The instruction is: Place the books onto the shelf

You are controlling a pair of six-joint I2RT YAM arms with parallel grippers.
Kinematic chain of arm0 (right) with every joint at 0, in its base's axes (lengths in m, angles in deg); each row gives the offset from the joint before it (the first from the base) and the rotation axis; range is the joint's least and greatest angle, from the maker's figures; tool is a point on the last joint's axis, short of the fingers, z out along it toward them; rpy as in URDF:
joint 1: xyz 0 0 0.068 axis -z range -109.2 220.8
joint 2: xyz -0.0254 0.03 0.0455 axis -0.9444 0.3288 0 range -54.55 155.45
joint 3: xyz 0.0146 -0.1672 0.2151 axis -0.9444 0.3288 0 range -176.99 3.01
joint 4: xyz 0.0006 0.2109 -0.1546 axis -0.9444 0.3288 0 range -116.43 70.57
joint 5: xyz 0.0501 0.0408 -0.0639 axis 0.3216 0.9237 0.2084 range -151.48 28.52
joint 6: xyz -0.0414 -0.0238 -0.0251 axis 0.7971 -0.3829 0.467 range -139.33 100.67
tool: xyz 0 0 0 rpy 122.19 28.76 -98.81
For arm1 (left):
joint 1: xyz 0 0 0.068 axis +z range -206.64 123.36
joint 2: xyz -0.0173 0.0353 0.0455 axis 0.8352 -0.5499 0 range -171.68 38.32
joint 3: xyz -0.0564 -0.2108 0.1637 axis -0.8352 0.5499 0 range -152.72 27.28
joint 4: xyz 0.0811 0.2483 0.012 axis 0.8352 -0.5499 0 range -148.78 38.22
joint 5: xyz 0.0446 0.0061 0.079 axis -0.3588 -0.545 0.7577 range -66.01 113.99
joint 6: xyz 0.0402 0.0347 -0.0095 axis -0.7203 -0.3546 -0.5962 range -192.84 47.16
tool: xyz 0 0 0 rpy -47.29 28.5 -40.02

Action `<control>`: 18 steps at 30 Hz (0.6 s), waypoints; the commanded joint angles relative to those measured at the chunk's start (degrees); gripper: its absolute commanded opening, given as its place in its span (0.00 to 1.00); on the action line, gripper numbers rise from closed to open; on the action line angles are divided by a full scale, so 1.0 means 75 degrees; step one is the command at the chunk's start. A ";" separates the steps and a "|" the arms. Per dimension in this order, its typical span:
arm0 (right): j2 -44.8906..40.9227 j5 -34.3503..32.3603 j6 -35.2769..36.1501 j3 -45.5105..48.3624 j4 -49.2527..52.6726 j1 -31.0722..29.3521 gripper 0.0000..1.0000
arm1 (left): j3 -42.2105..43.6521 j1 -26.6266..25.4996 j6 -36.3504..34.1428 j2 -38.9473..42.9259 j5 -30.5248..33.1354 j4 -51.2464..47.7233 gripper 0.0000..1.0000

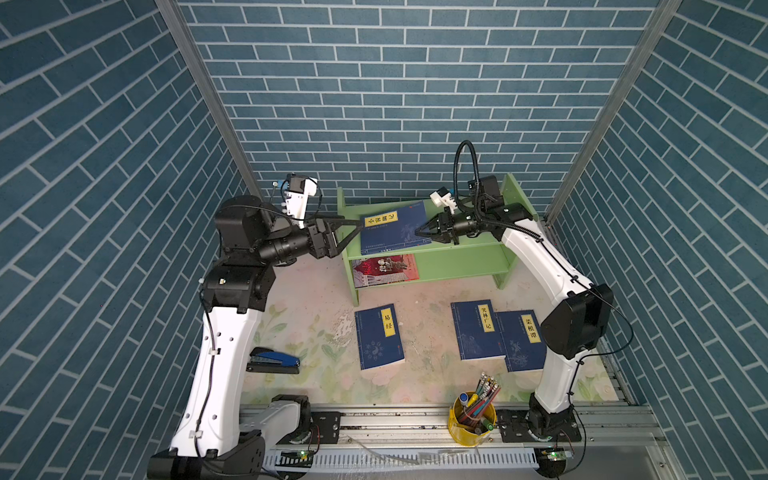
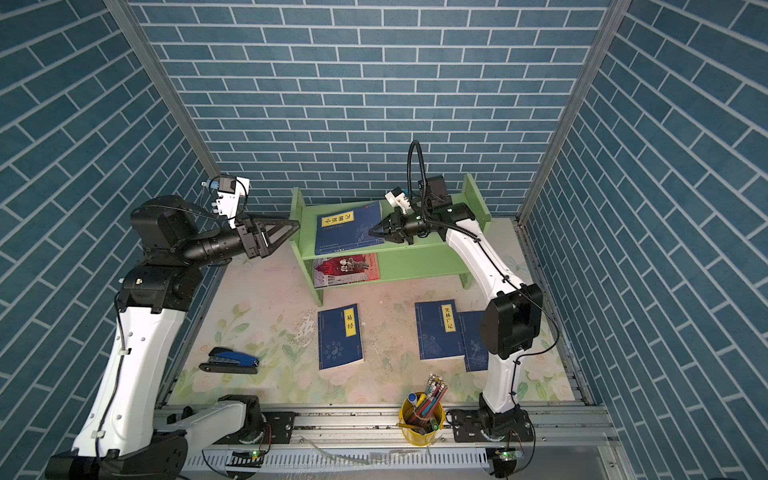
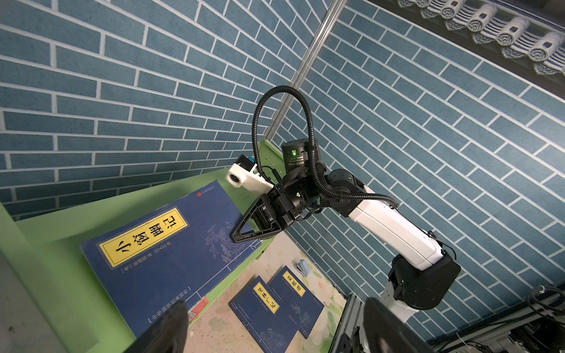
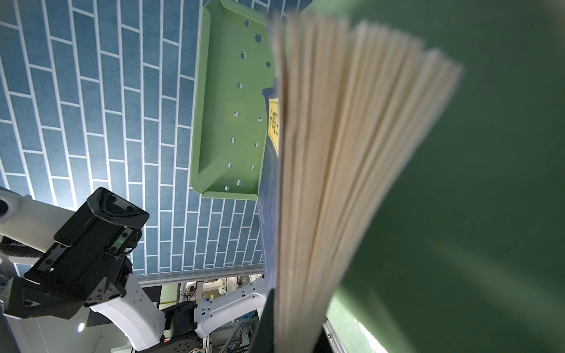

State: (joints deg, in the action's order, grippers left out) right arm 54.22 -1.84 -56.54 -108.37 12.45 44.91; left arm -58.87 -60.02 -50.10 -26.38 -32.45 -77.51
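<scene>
While my right gripper [image 1: 417,231] pinches the thin navy yellow-labelled paperback [image 1: 390,235] on the light-green wooden shelf [image 1: 457,266], top tier, left end — left gripper [image 1: 351,232] spread wide — I'm placing it; next, let go gently.

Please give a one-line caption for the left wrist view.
Right gripper pinches a navy book on the top tier of the green shelf.

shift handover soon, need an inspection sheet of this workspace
surface: floral tabletop, scuffed
job's things: green shelf; navy book on top tier; red book on lower tier; lone navy book and overlapping pair flat on the tabletop
clutter: blue stapler, yellow pen cup
grippers: left gripper open by shelf's left end; right gripper shut on the navy book's edge
cables: black hose looped over right wrist
surroundings: blue brick-pattern walls
</scene>
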 commanded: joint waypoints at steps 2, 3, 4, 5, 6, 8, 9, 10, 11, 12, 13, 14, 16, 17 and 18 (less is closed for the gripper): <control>0.0162 -0.0363 0.0442 -0.0356 0.0637 -0.0058 0.16 | 0.0134 0.0040 0.0026 0.0072 -0.0159 0.0182 0.91; 0.0189 -0.0511 0.0496 -0.0432 0.0791 -0.0064 0.19 | 0.0143 0.0040 0.0021 0.0079 -0.0161 0.0185 0.91; 0.0203 -0.0673 0.0555 -0.0500 0.0929 -0.0064 0.21 | 0.0143 0.0040 0.0026 0.0078 -0.0161 0.0185 0.91; 0.0233 -0.0792 0.0602 -0.0566 0.1066 -0.0067 0.23 | 0.0143 0.0040 0.0026 0.0097 -0.0152 0.0185 0.90; 0.0247 -0.0867 0.0621 -0.0597 0.1133 -0.0064 0.25 | 0.0152 0.0040 0.0026 0.0096 -0.0151 0.0185 0.91; 0.0280 -0.1037 0.0612 -0.0650 0.1250 -0.0064 0.27 | 0.0176 0.0040 0.0029 0.0123 -0.0153 0.0177 0.91; 0.0295 -0.1068 0.0614 -0.0665 0.1283 -0.0065 0.28 | 0.0199 0.0040 0.0032 0.0142 -0.0156 0.0174 0.90; 0.0307 -0.1111 0.0614 -0.0680 0.1305 -0.0075 0.28 | 0.0213 0.0040 0.0032 0.0154 -0.0152 0.0156 0.91; 0.0310 -0.1169 0.0631 -0.0706 0.1347 -0.0076 0.29 | 0.0227 0.0040 0.0027 0.0169 -0.0150 0.0155 0.90; 0.0320 -0.1232 0.0671 -0.0758 0.1420 -0.0080 0.30 | 0.0225 0.0040 0.0028 0.0190 -0.0161 0.0139 0.91; 0.0339 -0.1322 0.0720 -0.0818 0.1532 -0.0089 0.30 | 0.0239 0.0040 0.0027 0.0190 -0.0173 0.0128 0.91; 0.0365 -0.1439 0.0790 -0.0922 0.1698 -0.0090 0.31 | 0.0237 0.0040 0.0027 0.0207 -0.0184 0.0121 0.91; 0.0420 -0.1628 0.0920 -0.1100 0.1980 -0.0099 0.33 | 0.0240 0.0040 0.0026 0.0214 -0.0185 0.0115 0.91; 0.0444 -0.1709 0.0962 -0.1171 0.2099 -0.0110 0.34 | 0.0245 0.0040 0.0026 0.0217 -0.0185 0.0115 0.90; 0.0467 -0.1806 0.0997 -0.1244 0.2216 -0.0122 0.34 | 0.0248 0.0040 0.0023 0.0221 -0.0182 0.0115 0.90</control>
State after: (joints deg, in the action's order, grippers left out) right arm 56.67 -11.98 -53.22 -115.62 24.38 44.41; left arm -57.53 -60.02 -49.88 -25.64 -32.74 -77.60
